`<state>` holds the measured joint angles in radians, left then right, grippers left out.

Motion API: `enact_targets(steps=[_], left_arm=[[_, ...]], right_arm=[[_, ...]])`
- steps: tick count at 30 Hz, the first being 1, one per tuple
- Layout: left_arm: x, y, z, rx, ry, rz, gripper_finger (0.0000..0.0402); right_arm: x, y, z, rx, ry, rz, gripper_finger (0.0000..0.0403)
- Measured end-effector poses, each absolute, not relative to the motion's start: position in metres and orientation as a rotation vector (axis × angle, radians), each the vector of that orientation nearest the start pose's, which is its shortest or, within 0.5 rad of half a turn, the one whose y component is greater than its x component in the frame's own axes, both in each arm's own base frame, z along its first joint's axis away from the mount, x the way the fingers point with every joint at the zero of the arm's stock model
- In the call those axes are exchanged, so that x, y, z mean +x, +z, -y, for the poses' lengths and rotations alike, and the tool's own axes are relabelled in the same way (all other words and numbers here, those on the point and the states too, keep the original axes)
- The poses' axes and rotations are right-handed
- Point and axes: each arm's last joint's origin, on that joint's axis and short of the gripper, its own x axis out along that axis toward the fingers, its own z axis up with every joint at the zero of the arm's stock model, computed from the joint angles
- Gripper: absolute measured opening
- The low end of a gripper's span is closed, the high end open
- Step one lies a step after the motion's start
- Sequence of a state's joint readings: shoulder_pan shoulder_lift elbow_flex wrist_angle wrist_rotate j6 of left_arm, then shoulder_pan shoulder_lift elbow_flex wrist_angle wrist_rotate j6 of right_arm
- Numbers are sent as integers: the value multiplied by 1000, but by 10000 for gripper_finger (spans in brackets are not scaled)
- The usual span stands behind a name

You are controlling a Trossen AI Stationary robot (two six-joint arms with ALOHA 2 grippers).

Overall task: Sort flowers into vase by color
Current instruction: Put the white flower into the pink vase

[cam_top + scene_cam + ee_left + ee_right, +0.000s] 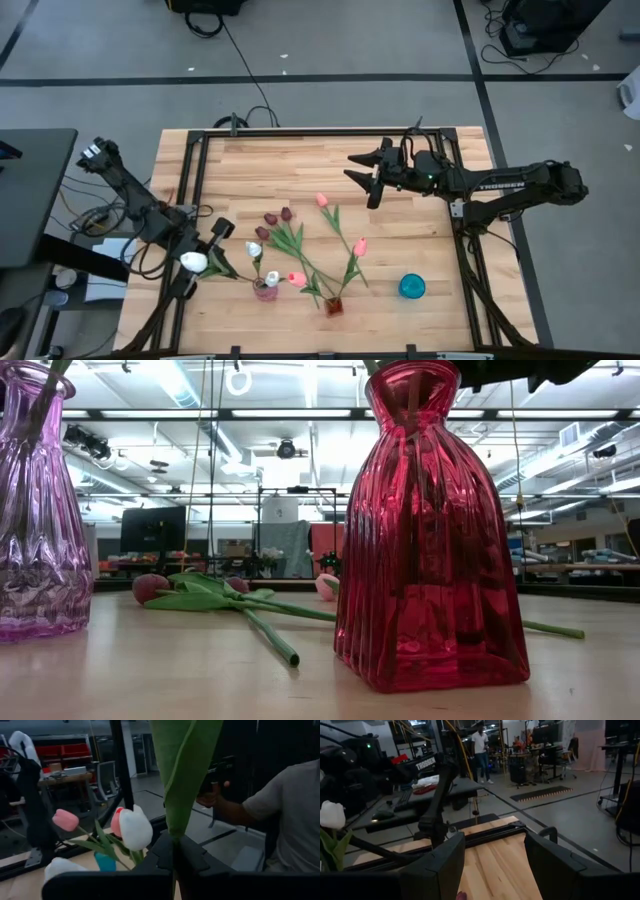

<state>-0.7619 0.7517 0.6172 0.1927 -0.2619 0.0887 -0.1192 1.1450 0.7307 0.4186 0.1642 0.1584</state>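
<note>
Purple vase cut off at left

Wooden table; loose flowers, three vases on it.

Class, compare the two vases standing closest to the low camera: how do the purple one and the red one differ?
The purple vase is a pale violet, while the red vase is a deep crimson. The purple vase stands at the picture's left edge, partly cut off; the red vase stands right of centre and shows nearly whole. Both are ribbed glass with narrow necks, upright on the wooden table, each holding stems.
</note>
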Motion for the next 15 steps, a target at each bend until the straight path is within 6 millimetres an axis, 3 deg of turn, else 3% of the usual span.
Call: enact_targets(steps=[15], left_arm=[[131, 284, 117, 4, -473, 98, 8]], right_arm=[[253, 302, 35, 158, -281, 41, 213]])
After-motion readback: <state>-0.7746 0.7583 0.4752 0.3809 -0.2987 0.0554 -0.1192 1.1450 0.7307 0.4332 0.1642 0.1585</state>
